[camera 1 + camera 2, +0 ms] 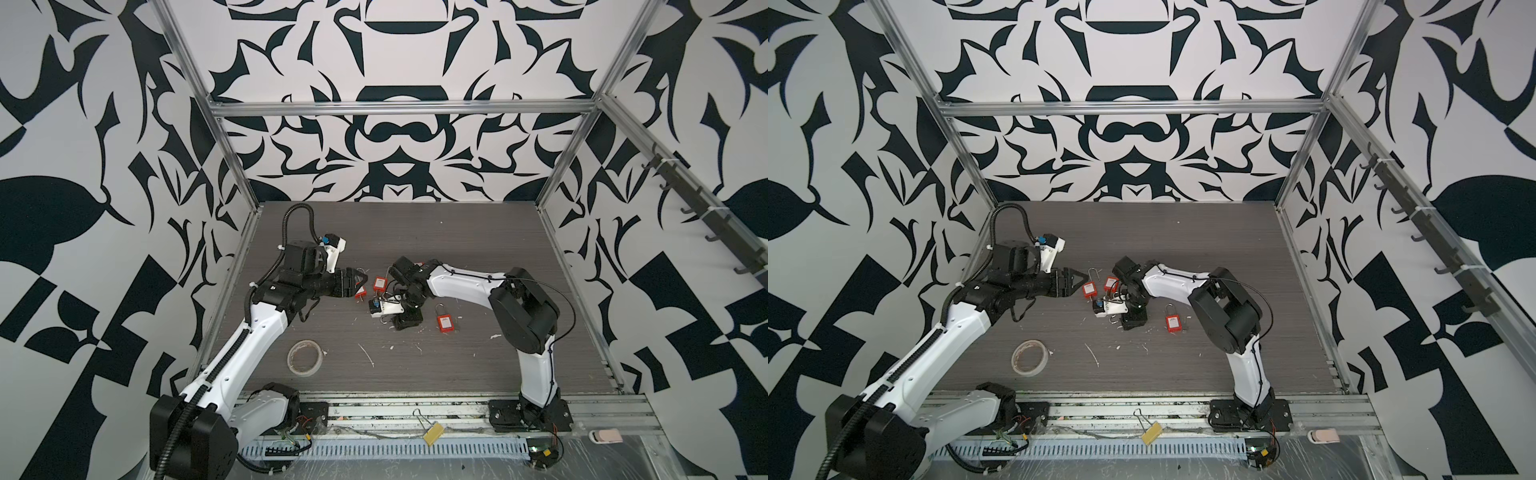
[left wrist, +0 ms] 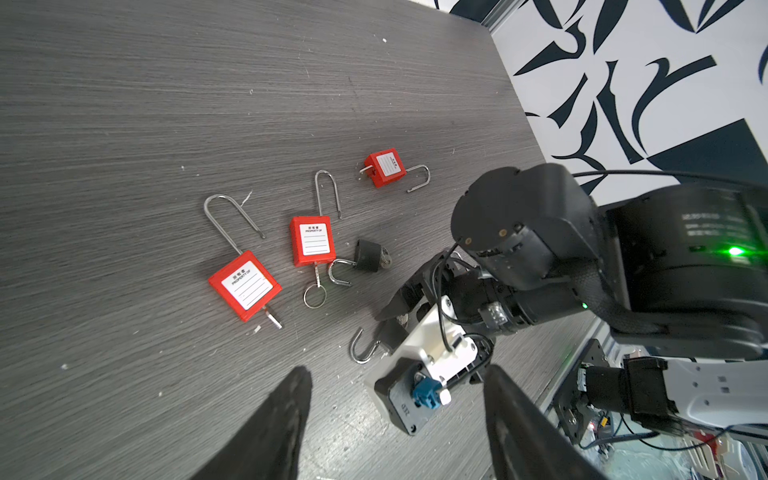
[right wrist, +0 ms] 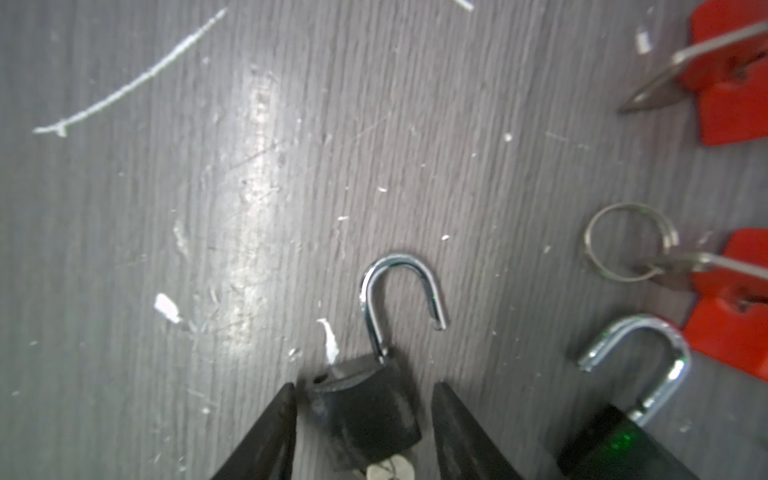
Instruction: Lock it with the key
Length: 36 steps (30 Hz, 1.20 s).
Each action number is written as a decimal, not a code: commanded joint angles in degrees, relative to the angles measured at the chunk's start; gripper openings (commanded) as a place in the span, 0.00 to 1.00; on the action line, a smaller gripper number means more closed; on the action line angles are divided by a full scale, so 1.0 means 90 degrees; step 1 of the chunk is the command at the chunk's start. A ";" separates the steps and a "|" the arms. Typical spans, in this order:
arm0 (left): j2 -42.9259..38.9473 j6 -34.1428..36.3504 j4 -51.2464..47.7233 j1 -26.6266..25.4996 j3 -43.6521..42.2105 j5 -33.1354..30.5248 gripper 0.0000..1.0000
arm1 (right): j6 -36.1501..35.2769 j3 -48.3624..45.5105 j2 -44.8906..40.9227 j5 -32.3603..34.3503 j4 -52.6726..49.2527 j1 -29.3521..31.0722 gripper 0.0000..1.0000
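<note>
Right gripper (image 3: 363, 386): lowered to the worktop (image 1: 457, 249) near its middle, jaws parted and set either side of the black padlock (image 3: 365, 407). A thin gap shows on each side of the body, so no firm contact can be confirmed.

Black padlock: lies flat on the worktop, shackle (image 3: 403, 291) sprung open with its free end clear of the body. A silvery key (image 3: 390, 469) shows at the base of the body, cut off by the frame edge. In the left wrist view only its shackle shows from under the right gripper.

Left gripper (image 2: 397, 369): raised above the worktop on the left side, jaws wide apart and empty – pointed toward the group of locks.

Other items: a second black padlock (image 2: 369, 255), shackle open, lies just beside the key ring (image 2: 314, 295) of the middle one of three red padlocks (image 2: 312, 241). A fourth red padlock (image 1: 444, 322) sits to the right of the right gripper. A tape roll (image 1: 304, 357) lies well apart, toward the front.
</note>
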 commanded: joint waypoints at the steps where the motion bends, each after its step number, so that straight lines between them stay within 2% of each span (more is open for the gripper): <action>1: -0.0150 -0.0043 0.0047 0.0027 -0.0143 0.0111 0.68 | 0.0143 -0.0403 -0.0123 0.0532 0.0281 0.0075 0.58; 9: -0.0354 -0.0239 0.0279 0.0028 -0.0325 0.0308 0.68 | -0.0044 -0.0300 -0.0052 0.0084 -0.0198 0.0107 0.54; 19: -0.0440 -0.0164 0.0032 0.0027 -0.0038 0.0342 0.68 | -0.0048 0.0241 0.0235 -0.0385 -0.1199 0.0107 0.49; 24: -0.0493 -0.0174 0.0014 0.0028 -0.0028 0.0319 0.68 | 0.0129 0.0276 0.0215 -0.0468 -0.1171 0.0101 0.42; 29: -0.0431 -0.0192 -0.0022 0.0027 0.0064 0.0268 0.67 | 0.0430 0.0163 0.0098 -0.0662 -0.0925 0.0102 0.40; 36: -0.0375 -0.0180 -0.0067 0.0027 0.0105 0.0199 0.67 | 0.0481 0.0164 0.0111 -0.0506 -0.0841 0.0108 0.34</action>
